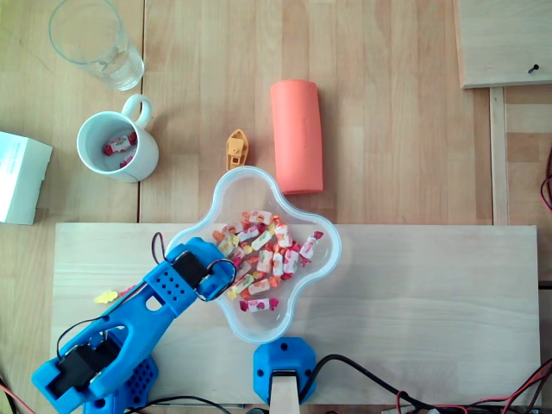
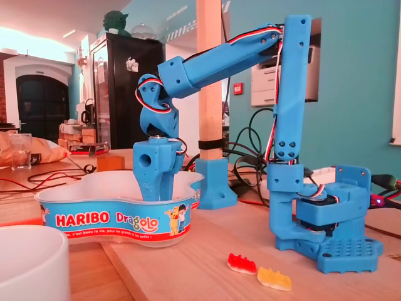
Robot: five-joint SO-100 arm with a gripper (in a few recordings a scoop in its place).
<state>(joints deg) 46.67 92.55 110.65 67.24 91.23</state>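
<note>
Above the pale wooden board [image 1: 414, 293], blue two-finger gripper [image 1: 224, 278] is dipped into the clear lobed plastic bowl [image 1: 259, 323] of red-and-white wrapped candies [image 1: 267, 254], at its left lobe in the overhead view, fingertips hidden, jaw opening cannot be told.

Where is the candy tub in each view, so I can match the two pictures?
Overhead view: the candy tub sits at centre, with the gripper dipped into its left lobe.
Fixed view: the candy tub is at lower left, its Haribo label facing the camera, with the gripper reaching down into it.
Shared landmark: the blue post foot lies just below the tub overhead, and right of and behind it in the fixed view.
</note>
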